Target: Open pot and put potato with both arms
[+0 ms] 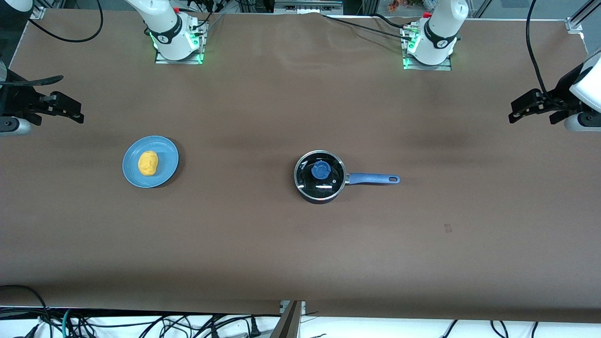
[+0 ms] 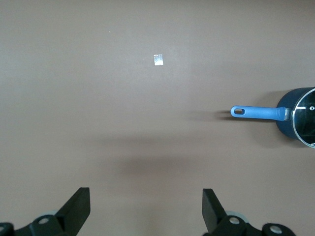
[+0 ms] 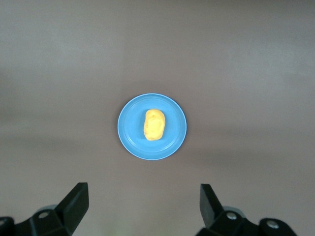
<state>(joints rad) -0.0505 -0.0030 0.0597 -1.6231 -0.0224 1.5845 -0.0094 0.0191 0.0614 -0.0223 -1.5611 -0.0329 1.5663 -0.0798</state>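
The black pot [image 1: 307,193] stands mid-table with its glass lid [image 1: 328,185] on, blue knob [image 1: 320,170] on top. Its blue handle [image 1: 373,178] points toward the left arm's end. The pot also shows at the edge of the left wrist view [image 2: 287,123]. The yellow potato [image 1: 148,163] lies on a light-blue plate [image 1: 166,152] toward the right arm's end, and is centred in the right wrist view [image 3: 153,124]. My left gripper [image 1: 531,116] [image 2: 146,196] is open and empty, high over the left arm's end. My right gripper [image 1: 56,115] [image 3: 142,194] is open and empty, high above the plate [image 3: 130,132].
The brown table [image 1: 281,258] carries a small pale tape mark [image 1: 448,228], nearer to the front camera than the pot's handle; the mark also shows in the left wrist view [image 2: 158,59]. Cables run along the table's edges.
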